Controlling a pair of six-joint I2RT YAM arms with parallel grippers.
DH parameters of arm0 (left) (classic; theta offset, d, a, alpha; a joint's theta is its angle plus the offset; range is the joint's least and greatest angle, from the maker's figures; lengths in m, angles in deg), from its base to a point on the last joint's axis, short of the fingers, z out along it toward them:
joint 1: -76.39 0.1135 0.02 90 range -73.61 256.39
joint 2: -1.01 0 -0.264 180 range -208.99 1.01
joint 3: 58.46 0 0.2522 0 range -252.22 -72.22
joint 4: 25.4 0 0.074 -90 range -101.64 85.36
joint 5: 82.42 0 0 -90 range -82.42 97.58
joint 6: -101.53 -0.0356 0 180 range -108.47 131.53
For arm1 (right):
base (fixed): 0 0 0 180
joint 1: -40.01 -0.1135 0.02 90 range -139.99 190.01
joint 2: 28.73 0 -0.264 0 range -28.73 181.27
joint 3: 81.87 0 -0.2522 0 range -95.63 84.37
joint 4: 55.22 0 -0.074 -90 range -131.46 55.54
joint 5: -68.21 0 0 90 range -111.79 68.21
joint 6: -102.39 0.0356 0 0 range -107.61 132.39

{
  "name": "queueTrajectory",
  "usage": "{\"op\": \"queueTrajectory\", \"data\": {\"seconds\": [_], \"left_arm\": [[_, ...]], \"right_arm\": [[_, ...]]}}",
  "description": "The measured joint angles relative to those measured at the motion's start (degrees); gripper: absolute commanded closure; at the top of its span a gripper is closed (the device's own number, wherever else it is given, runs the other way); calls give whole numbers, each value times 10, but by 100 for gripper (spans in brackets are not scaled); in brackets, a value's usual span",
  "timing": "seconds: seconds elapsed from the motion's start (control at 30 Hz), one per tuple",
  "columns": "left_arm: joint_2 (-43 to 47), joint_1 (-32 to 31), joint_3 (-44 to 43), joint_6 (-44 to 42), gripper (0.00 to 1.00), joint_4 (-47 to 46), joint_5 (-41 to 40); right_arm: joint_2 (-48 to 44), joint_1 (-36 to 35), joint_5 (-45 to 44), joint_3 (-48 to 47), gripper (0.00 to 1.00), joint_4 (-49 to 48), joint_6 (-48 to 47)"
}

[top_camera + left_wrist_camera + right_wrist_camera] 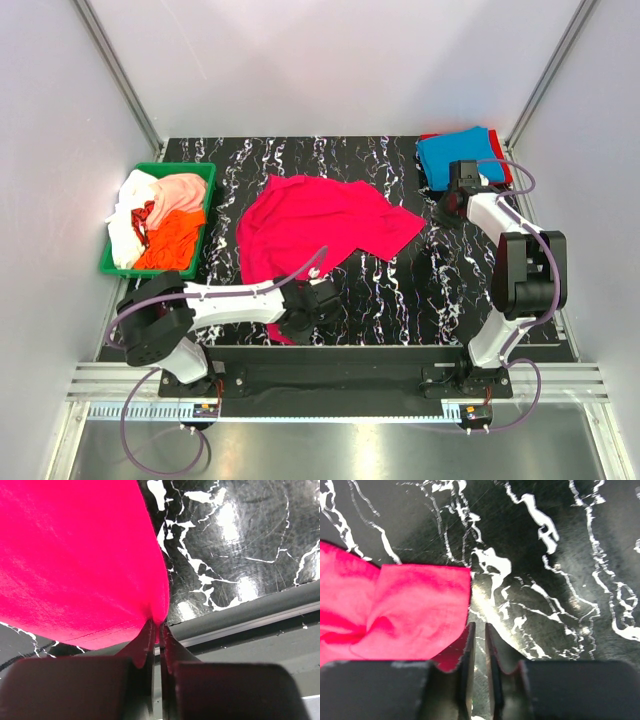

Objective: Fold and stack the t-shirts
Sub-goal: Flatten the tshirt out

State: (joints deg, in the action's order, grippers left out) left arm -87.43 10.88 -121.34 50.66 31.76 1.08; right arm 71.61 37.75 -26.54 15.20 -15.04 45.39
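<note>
— Black marbled table [400, 290], white walls around. Starting at the left gripper [156, 625]: clamped tight on the near hem of the magenta t-shirt [320, 225], close to the table's near edge.

— And at the right gripper [477, 626]?

— Drawn almost together, only a slit left, holding nothing. Poised just beside the shirt's right-hand corner, apparently not touching it.

— Further out?

— Sprawled and rumpled mid-table, that magenta one. Beyond it, far right: blue t-shirt [455, 155] folded on top of a red t-shirt [510, 172]. Left: orange [170, 245], peach [180, 190] and white [125, 235] tees heaped in a green bin [160, 168].

— Step in hand?

— Spreading flat, judging by the rumples; no fold started. Next, probably: open the right fingers, take that loose corner, then draw both ends apart gently to avoid bunching.
</note>
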Motion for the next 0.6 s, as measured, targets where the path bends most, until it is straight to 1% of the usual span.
{"op": "queueTrajectory", "data": {"seconds": [0.07, 0.17, 0.2, 0.33, 0.6], "left_arm": [[3, 0, 0, 0, 100, 2, 0], [12, 0, -6, -1, 100, 16, 0], [18, 0, -11, -1, 100, 23, 0], [52, -1, -30, -2, 100, 49, -12], [103, -1, -45, -5, 100, 74, -26]], "right_arm": [[0, 0, 9, 0, 75, 0, 5], [7, -1, 19, -6, 65, 0, 15], [15, -2, 23, -11, 61, -2, 18], [59, -8, 30, -37, 53, -8, 32], [137, -31, 20, -86, 51, 3, 68]]}}
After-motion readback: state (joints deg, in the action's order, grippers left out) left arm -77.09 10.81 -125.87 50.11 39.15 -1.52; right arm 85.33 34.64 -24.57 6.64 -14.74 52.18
